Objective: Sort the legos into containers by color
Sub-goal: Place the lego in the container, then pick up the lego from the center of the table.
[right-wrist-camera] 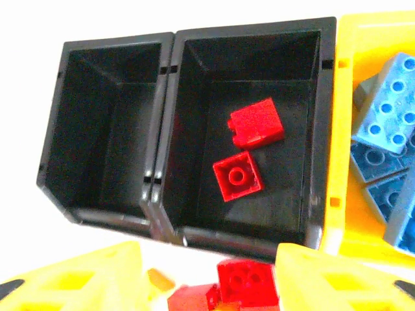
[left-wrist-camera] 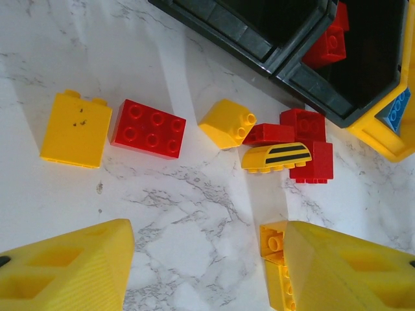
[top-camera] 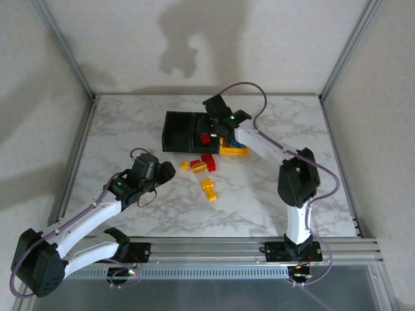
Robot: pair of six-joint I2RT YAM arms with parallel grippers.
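Three joined containers stand at the back: an empty black bin [right-wrist-camera: 107, 129], a middle black bin [right-wrist-camera: 305, 116] holding two red legos [right-wrist-camera: 238, 176], and a yellow bin [right-wrist-camera: 343, 129] with blue legos [right-wrist-camera: 389, 110]. My right gripper [right-wrist-camera: 211, 256] hovers open over the middle bin's near wall [top-camera: 217, 123]. Below it on the table lies a red lego [right-wrist-camera: 246, 282]. My left gripper [left-wrist-camera: 207, 265] is open above the marble [top-camera: 167, 172]; a yellow lego [left-wrist-camera: 275, 259] lies below its right finger [left-wrist-camera: 350, 265]. Ahead lie a yellow brick [left-wrist-camera: 68, 129], a red brick [left-wrist-camera: 148, 128], a small yellow one [left-wrist-camera: 227, 123] and a red pile [left-wrist-camera: 305, 142] with a striped yellow slope [left-wrist-camera: 275, 155].
The marble table [top-camera: 130, 129] is framed by metal posts and pale walls at the back and sides. A rail [top-camera: 220, 249] with both arm bases runs along the near edge. Loose bricks [top-camera: 201, 165] cluster just in front of the bins.
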